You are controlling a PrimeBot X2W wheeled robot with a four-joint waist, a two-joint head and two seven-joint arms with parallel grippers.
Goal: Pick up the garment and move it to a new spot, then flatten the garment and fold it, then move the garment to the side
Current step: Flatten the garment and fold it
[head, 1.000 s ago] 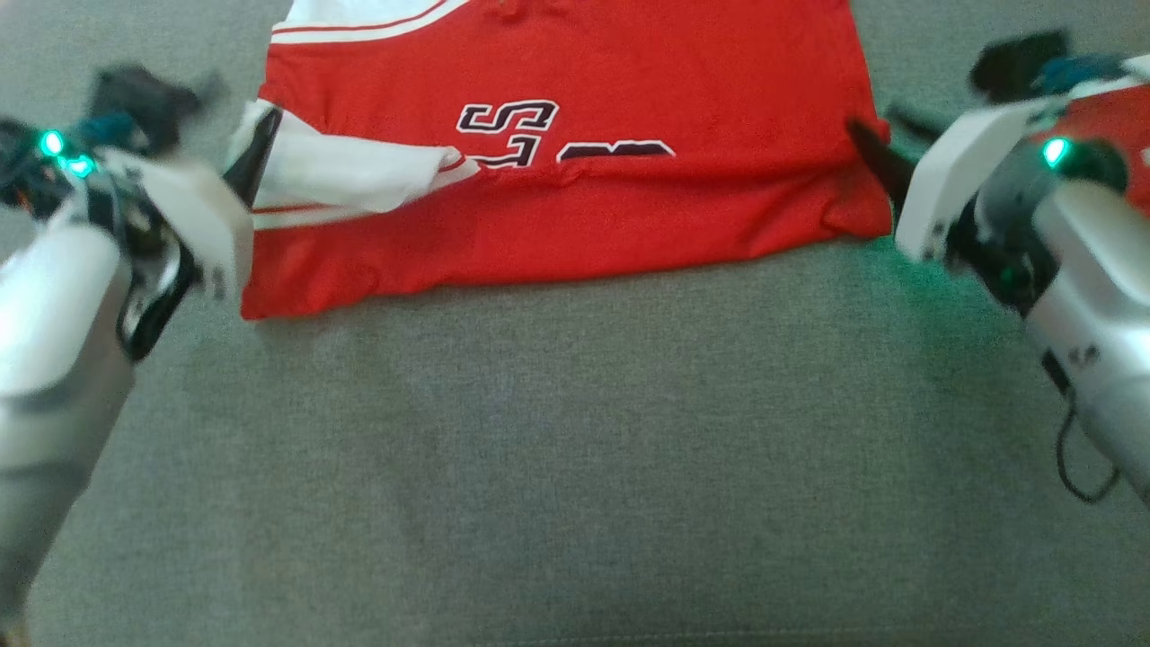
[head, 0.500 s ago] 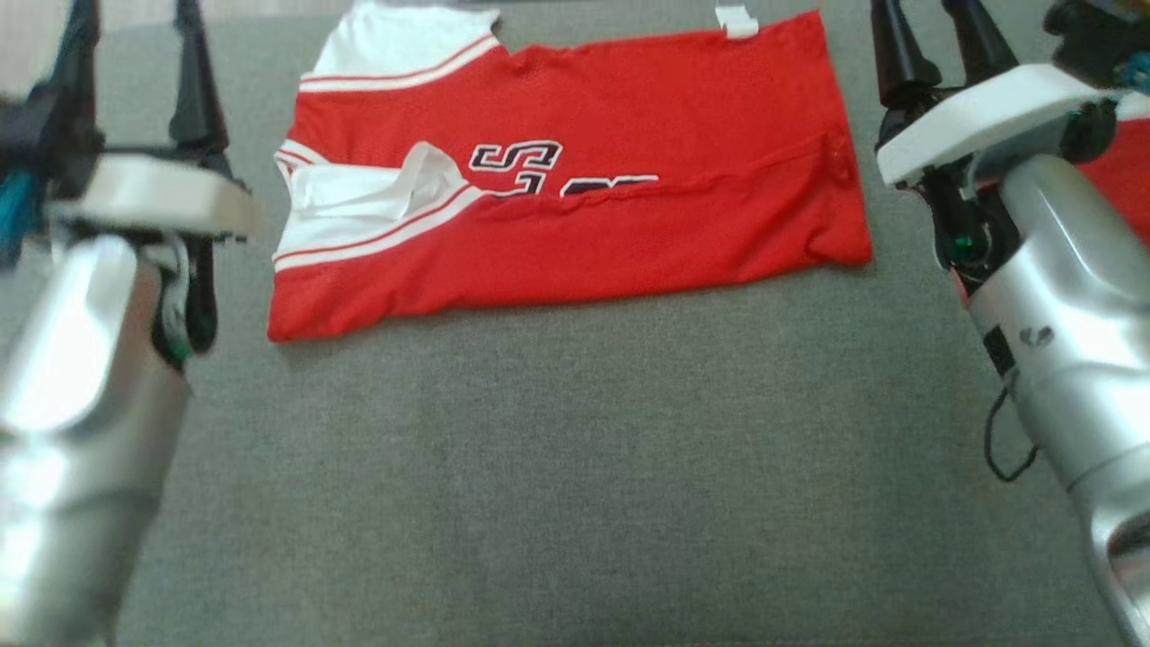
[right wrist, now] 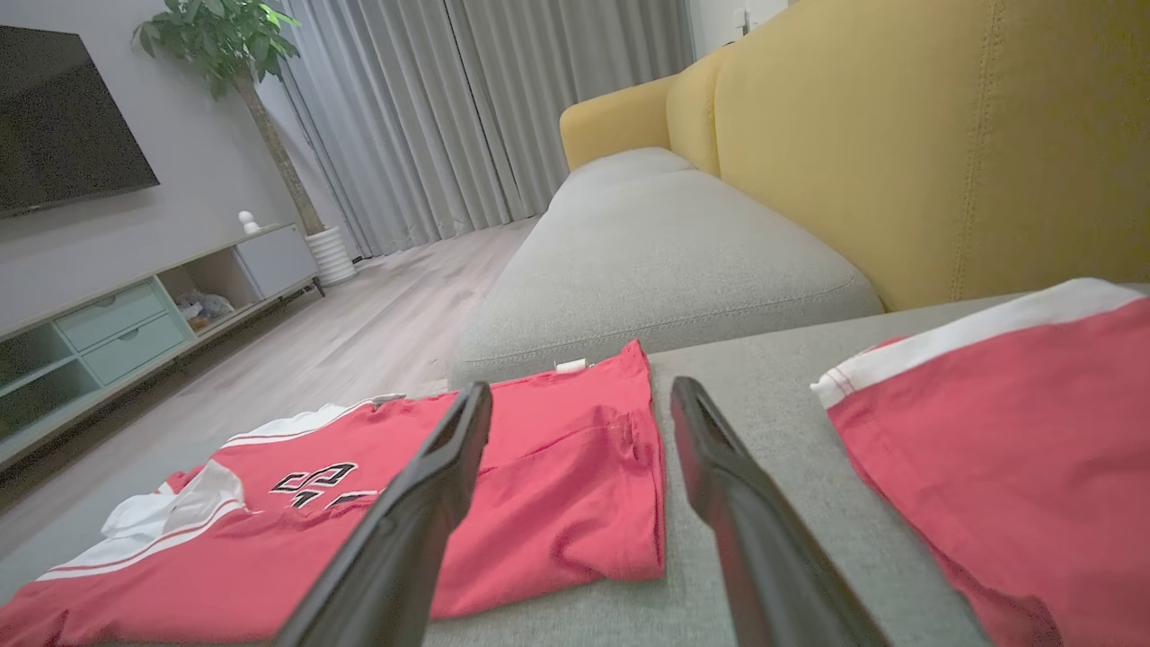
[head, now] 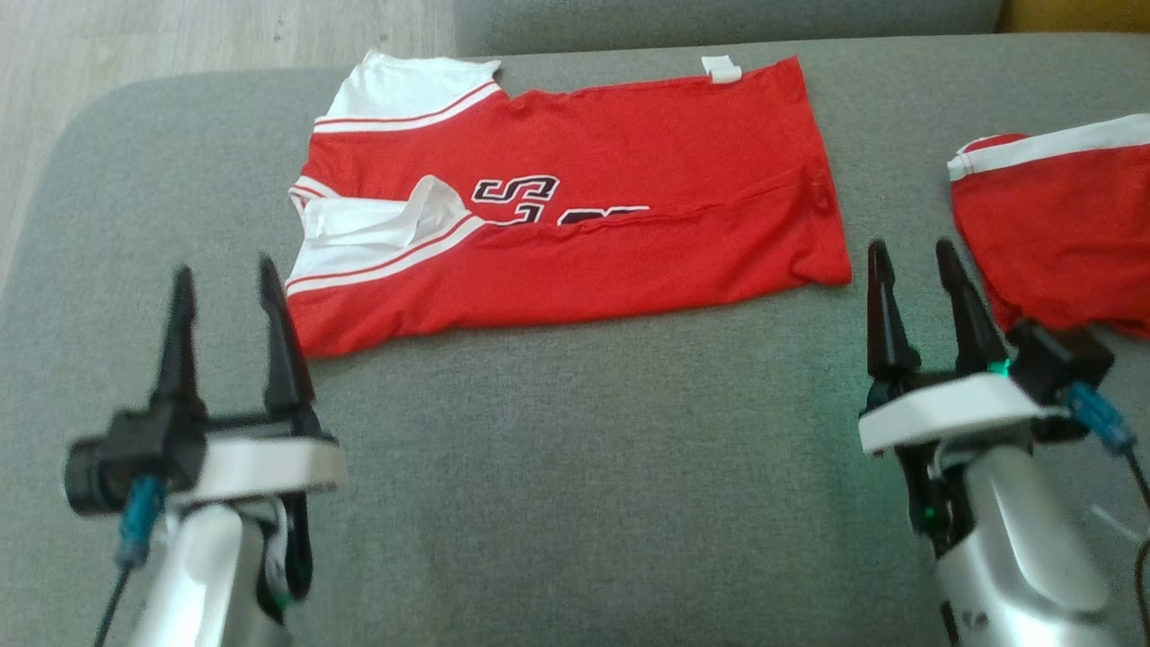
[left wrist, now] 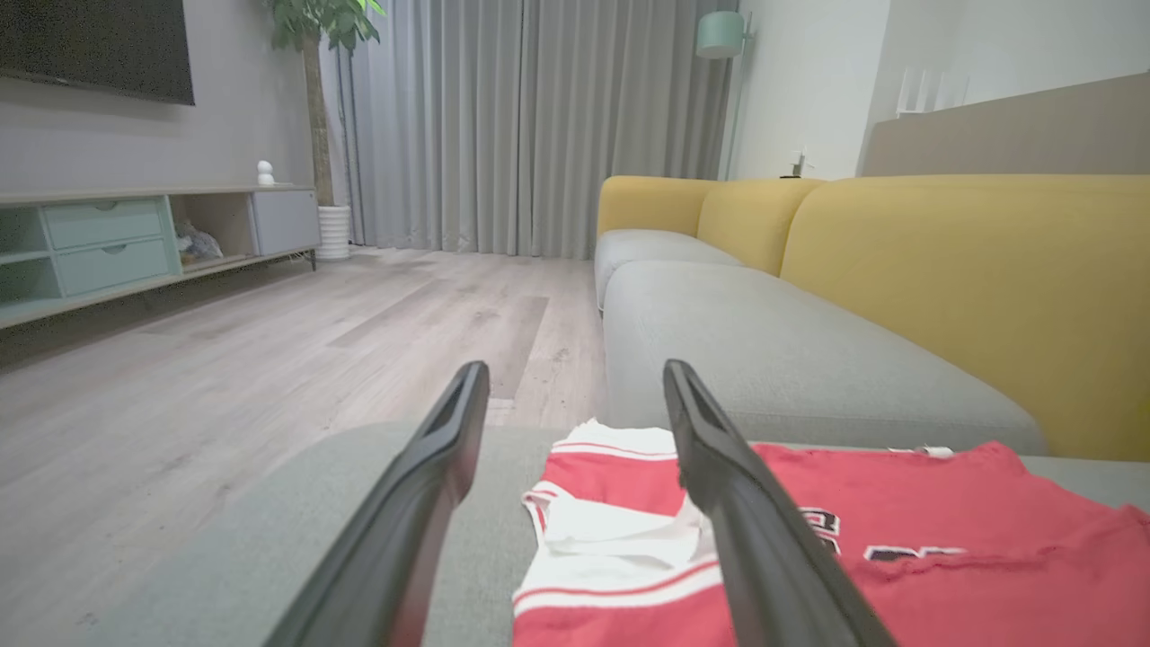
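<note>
Grey woven-fabric sofa seat cushion (head: 575,503) carries everything. Toward its near left corner the left gripper (head: 225,267) hovers with its two long dark fingers spread wide and nothing between them. Toward the near right side the right gripper (head: 909,244) stands the same way, released and empty. Both point toward the far edge.

Just beyond their fingertips lies the red jersey with white striped trim and black-and-white lettering (head: 629,162). It is folded lengthwise into a broad band across the middle of the cushion and reaches the far edge. A white sleeve is turned over on its left end, and a small white tag (head: 720,68) sits at its far right corner.

A second red garment with a white band (head: 1060,225) lies at the cushion's right edge, apart from the jersey. Past the far edge sits another grey cushion (left wrist: 773,341) against a yellow padded backrest (left wrist: 970,270), with pale wooden floor (left wrist: 225,359) to the left.
</note>
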